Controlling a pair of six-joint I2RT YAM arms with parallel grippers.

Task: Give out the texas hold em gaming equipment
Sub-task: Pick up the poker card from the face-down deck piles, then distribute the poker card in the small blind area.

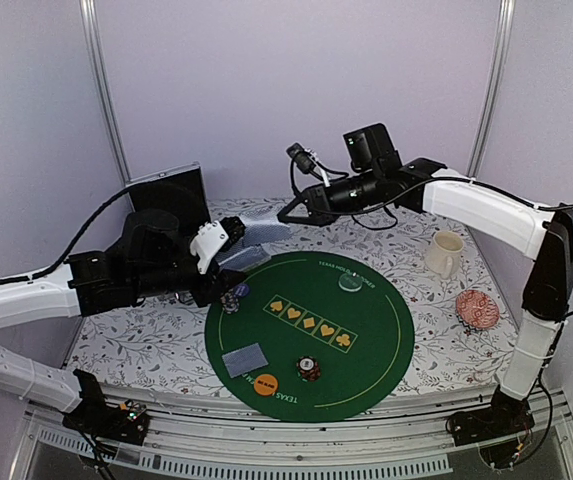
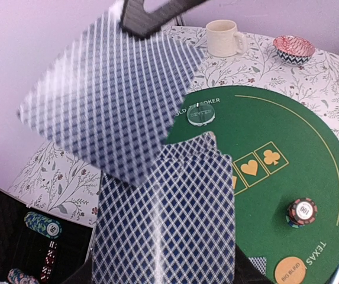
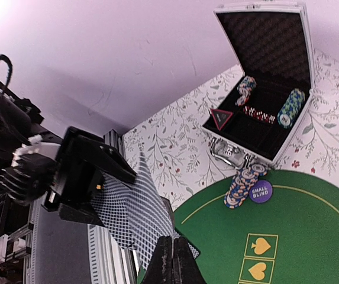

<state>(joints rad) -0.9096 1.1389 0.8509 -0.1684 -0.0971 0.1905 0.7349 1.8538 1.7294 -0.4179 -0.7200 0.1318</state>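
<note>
My left gripper (image 1: 228, 262) is shut on a deck of grey-blue-backed playing cards (image 2: 169, 213), held over the left rim of the round green mat (image 1: 386, 340); the deck hides its fingers. My right gripper (image 1: 284, 214) (image 3: 174, 248) is shut on the edge of one card (image 2: 110, 89) (image 3: 142, 219), which is lifted off the deck's top. On the mat lie one card (image 1: 244, 358), an orange disc (image 1: 265, 384), a chip stack (image 1: 309, 368), a clear disc (image 1: 350, 282), a leaning chip stack (image 3: 243, 183) and a purple small-blind disc (image 3: 260, 191).
An open black case (image 3: 264, 77) at the back left holds more chips (image 3: 290, 109) and a red-edged triangle marker (image 3: 220, 118). A white mug (image 1: 444, 252) and a red patterned bowl (image 1: 478, 308) stand right of the mat. Both arms meet over the mat's back-left part.
</note>
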